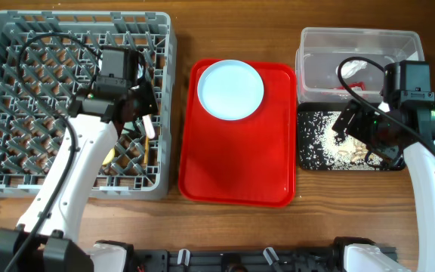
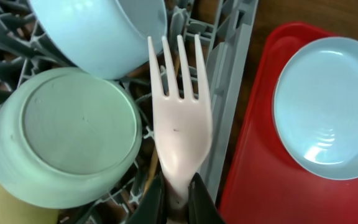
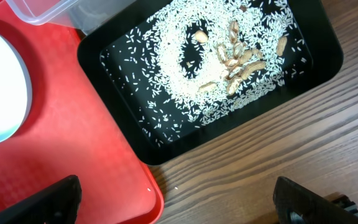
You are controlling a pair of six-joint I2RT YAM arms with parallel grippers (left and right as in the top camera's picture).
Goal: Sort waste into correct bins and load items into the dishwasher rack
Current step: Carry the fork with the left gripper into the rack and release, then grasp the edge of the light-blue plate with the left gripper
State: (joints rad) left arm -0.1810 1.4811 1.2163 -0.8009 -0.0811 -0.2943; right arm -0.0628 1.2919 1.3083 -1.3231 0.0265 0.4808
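My left gripper (image 2: 178, 186) is shut on the handle of the white plastic fork (image 2: 179, 118), whose tines point away over the grey dishwasher rack (image 1: 21, 53) near its right wall. Beneath it, a pale green bowl (image 2: 67, 134) and a pale blue bowl (image 2: 104, 31) sit upside down in the rack, and a thin wooden chopstick (image 2: 149, 175) lies between the pegs. A yellow cup (image 2: 5, 205) shows at the corner. The pale blue plate (image 1: 232, 89) rests on the red tray (image 1: 236, 162). My right gripper (image 3: 179, 202) stands open and empty. It hangs over the black tray (image 3: 135, 146) of rice grains (image 3: 185, 81) and beige scraps (image 3: 241, 59).
The clear tub (image 1: 357, 45) stands behind the black tray, and a red-and-white wrapper (image 1: 356, 75) lies inside it. The red tray's corner (image 3: 148, 193) lies to the left of my right gripper. Bare wooden table runs along the front edge.
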